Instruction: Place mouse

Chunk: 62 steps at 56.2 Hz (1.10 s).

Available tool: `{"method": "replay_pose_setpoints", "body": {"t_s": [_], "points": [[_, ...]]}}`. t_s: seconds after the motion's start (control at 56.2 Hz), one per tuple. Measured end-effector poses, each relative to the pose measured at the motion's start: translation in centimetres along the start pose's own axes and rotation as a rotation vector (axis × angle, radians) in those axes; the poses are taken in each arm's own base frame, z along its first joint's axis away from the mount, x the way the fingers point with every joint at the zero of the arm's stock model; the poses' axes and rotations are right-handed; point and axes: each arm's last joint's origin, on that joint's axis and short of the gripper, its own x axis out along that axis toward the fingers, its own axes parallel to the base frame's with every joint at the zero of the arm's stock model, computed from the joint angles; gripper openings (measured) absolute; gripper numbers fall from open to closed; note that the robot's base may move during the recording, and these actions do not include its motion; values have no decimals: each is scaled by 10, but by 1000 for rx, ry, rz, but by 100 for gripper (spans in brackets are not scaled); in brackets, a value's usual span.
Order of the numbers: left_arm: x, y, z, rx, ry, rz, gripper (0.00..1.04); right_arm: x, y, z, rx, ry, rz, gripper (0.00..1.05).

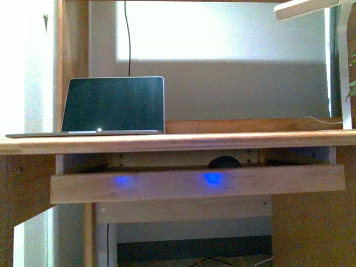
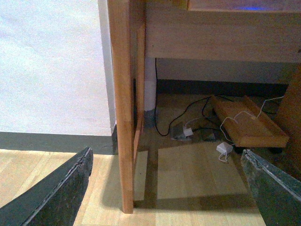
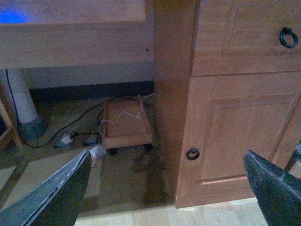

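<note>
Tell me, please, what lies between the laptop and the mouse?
The wooden desktop. In the front view the laptop stands on it, and the mouse shows just below it, behind the front board of the tray.

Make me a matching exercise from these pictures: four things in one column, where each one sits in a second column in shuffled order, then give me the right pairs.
Things:
1. dark grey oval computer mouse
2. open silver laptop with a dark screen
3. low wooden wheeled board
4. black metal ring pull

Places:
A. on the pale wood floor, under the desk
B. on the wooden desk top, towards its left end
C. behind the front lip of the wooden tray below the desk top
D. on the wooden drawer front

Pairs: 1-C, 2-B, 3-A, 4-D
</note>
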Motion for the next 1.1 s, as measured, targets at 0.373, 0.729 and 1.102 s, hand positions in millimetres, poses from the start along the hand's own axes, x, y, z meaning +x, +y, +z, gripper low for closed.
{"method": "replay_pose_setpoints", "body": {"t_s": [0.373,0.729,1.102], "points": [[0,0,0,0,0,0,97,0,0,0,0,0,0,97],[10,-2,-8,-140,189,-73,97,0,0,0,0,0,0,97],[113,7,-13,397,178,-119,97,0,0,0,0,0,0,97]]}}
